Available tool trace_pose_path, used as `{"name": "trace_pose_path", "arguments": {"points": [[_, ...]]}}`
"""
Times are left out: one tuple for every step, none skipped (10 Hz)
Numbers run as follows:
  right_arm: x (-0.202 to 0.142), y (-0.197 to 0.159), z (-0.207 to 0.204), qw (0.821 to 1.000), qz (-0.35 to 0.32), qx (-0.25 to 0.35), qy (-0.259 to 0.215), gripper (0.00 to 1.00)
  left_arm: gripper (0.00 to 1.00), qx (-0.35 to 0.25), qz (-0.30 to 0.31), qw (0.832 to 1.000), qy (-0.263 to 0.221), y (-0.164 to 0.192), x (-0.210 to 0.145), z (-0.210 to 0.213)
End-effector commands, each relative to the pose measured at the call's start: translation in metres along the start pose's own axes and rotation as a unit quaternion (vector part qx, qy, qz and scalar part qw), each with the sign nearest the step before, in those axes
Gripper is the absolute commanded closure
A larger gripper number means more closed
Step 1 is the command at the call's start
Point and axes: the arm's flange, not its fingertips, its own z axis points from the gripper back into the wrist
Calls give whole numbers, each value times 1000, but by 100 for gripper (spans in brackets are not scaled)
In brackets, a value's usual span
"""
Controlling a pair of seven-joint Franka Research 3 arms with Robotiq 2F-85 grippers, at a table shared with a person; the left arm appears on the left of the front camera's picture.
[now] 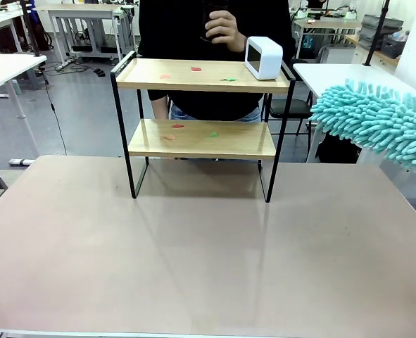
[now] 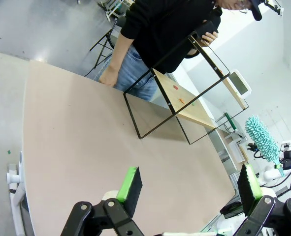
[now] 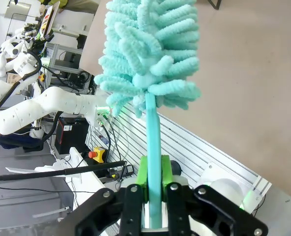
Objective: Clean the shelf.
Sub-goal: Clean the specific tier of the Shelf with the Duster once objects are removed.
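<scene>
The shelf (image 1: 200, 79) stands at the far middle of the table, two light wooden boards in a thin black frame, also seen tilted in the left wrist view (image 2: 184, 101). Small red and green scraps (image 1: 196, 69) lie on both boards. A white box-like device (image 1: 263, 58) sits on the top board's right end. A teal fluffy duster (image 1: 376, 121) hangs at the right edge of the front view, right of the shelf. My right gripper (image 3: 154, 184) is shut on the duster's handle (image 3: 153, 142). My left gripper (image 2: 189, 189) is open over the table with nothing between its fingers.
A person in a black top stands behind the shelf, one hand (image 1: 224, 28) raised above it, the other hand (image 2: 108, 76) low by the table's far edge. The beige tabletop (image 1: 193, 260) stretches bare in front of the shelf. White tables (image 1: 3, 67) stand behind.
</scene>
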Motion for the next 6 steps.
{"name": "trace_pose_path", "arguments": {"points": [[-2, 2, 2, 1000, -4, -3, 0, 100, 0, -8, -11, 1000, -11, -1, 2, -3], [-2, 2, 2, 1000, -4, -3, 0, 100, 0, -8, -11, 1000, -11, -1, 2, -3], [-2, 2, 2, 1000, -4, -3, 0, 100, 0, -8, -11, 1000, -11, -1, 2, -3], [0, 0, 0, 1000, 0, 0, 0, 88, 0, -8, -11, 1000, -11, -1, 2, -3], [0, 0, 0, 1000, 0, 0, 0, 88, 0, -8, -11, 1000, -11, -1, 2, -3], [0, 0, 0, 1000, 0, 0, 0, 88, 0, -8, -11, 1000, -11, -1, 2, -3]]}}
